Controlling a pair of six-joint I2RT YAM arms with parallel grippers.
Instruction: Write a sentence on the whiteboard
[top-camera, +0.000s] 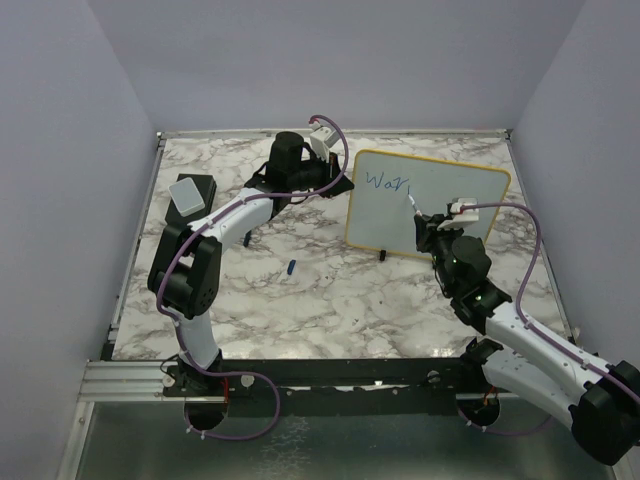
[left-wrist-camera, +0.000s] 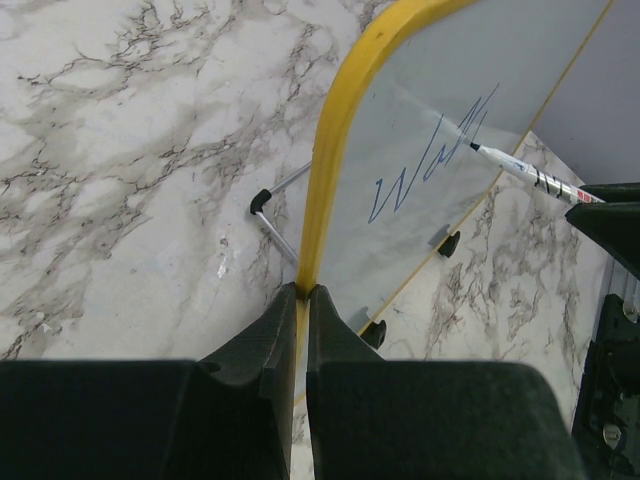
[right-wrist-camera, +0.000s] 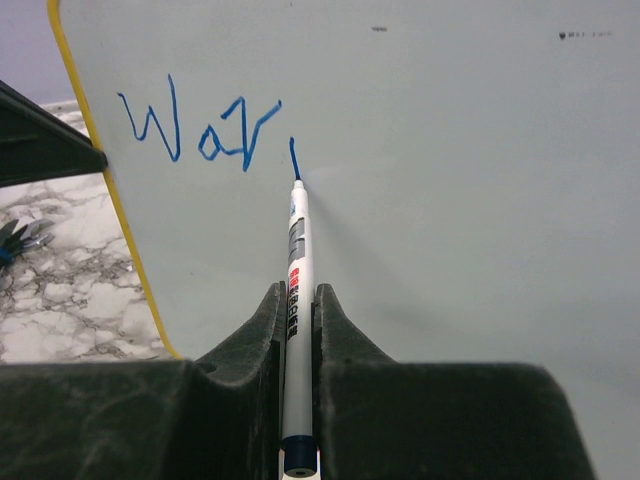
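The whiteboard (top-camera: 440, 195) with its yellow frame stands upright at the back right of the table. It also shows in the left wrist view (left-wrist-camera: 440, 230) and the right wrist view (right-wrist-camera: 450, 150). The sentence (right-wrist-camera: 205, 135) reads "War" plus one short blue stroke; it shows small in the top view (top-camera: 387, 182) and in the left wrist view (left-wrist-camera: 430, 165). My left gripper (left-wrist-camera: 301, 292) is shut on the board's yellow left edge (left-wrist-camera: 325, 190). My right gripper (right-wrist-camera: 297, 290) is shut on a white marker (right-wrist-camera: 297, 250); its blue tip touches the board at the short stroke.
A grey-topped black eraser block (top-camera: 191, 193) lies at the back left. A small blue marker cap (top-camera: 290, 266) lies on the marble table (top-camera: 300, 300) in front of the board. The board's black feet (left-wrist-camera: 260, 200) rest on the table. Walls enclose the table.
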